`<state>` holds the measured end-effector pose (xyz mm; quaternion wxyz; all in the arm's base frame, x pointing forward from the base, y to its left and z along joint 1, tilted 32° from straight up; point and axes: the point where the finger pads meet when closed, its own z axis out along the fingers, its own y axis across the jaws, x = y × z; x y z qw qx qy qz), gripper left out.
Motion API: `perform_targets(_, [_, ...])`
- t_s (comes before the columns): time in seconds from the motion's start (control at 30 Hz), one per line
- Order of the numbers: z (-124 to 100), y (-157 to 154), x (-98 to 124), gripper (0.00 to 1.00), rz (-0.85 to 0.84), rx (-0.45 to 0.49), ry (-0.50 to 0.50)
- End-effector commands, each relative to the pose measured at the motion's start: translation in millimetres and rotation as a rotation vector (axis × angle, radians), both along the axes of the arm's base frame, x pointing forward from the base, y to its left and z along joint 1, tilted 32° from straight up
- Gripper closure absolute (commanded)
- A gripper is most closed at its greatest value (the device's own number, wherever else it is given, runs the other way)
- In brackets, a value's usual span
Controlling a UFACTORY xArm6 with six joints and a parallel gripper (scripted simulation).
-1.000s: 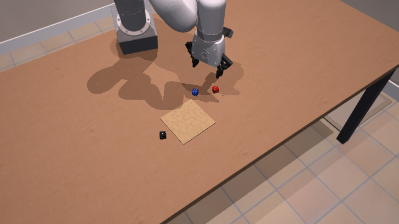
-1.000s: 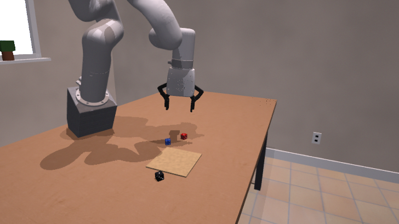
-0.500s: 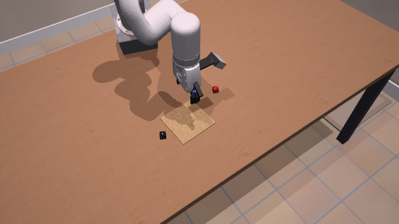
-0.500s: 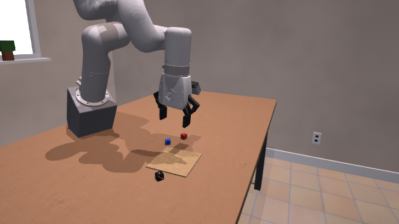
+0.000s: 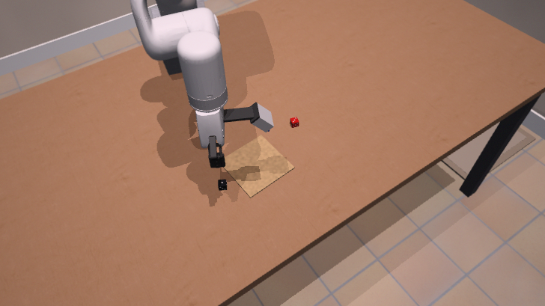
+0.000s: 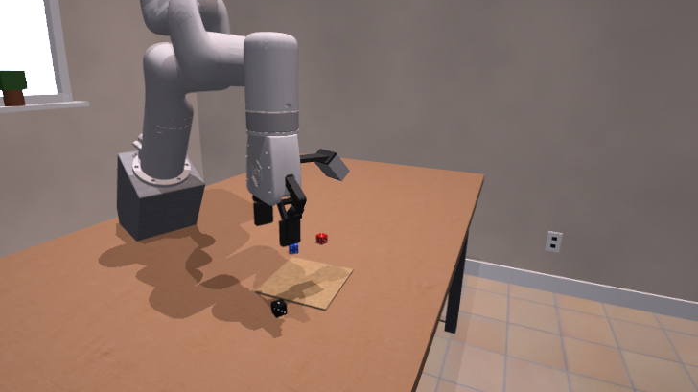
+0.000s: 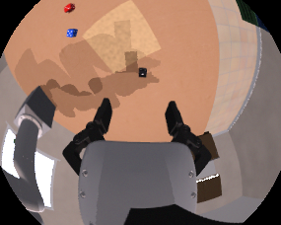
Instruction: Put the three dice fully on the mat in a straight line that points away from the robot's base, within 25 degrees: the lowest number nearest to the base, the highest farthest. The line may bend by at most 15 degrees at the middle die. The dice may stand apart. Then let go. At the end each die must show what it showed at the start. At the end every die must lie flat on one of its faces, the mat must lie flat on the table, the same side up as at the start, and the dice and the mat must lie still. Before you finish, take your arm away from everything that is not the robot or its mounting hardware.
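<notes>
I count three small dice on my brown wooden table, and none of them sits on the mat. The first is a red die with white pips, resting on bare wood beyond the mat's far corner. The second is a blue die with white pips; in the exterior view it shows just below my fingers, on the wood between the mat and my base, and in the top view my arm hides it. The third is a black die with white pips, lying just beside the mat's near-left edge without touching it, in my arm's shadow. Its top face shows few pips, but I cannot count them surely.

There is one mat: a thin, square, tan cork-like mat, lying flat on the table.

My single black two-finger gripper hangs above the table near the mat's corner on the base side, its fingers spread as wide as they go, with nothing between them. A grey camera box on a black bracket juts from my wrist.

I sit on one dark grey square pedestal. No brand, label or writing is legible anywhere.
</notes>
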<state>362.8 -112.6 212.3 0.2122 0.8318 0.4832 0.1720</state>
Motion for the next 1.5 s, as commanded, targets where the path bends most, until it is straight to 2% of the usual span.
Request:
perform_targets(0.0, [2.5,-6.3,1.3,0.00,-0.010,0.015,-0.011])
perform_targets(0.8, [2.0,-6.5,1.7,0.00,-0.044,0.036,-0.018])
perform_targets(0.97, [0.6,-7.0,2.8,0.00,-0.141,0.092,-0.039])
perform_targets(1.2, [-2.6,-8.0,5.2,0.00,-0.356,0.218,-0.085])
perform_targets(1.3, [-2.7,-8.1,5.2,0.00,-0.362,0.221,-0.086])
perform_targets(1.4, [-4.6,-8.7,6.7,0.00,-0.493,0.298,-0.114])
perform_targets(1.47, [-5.0,-8.8,6.9,0.00,-0.513,0.309,-0.118])
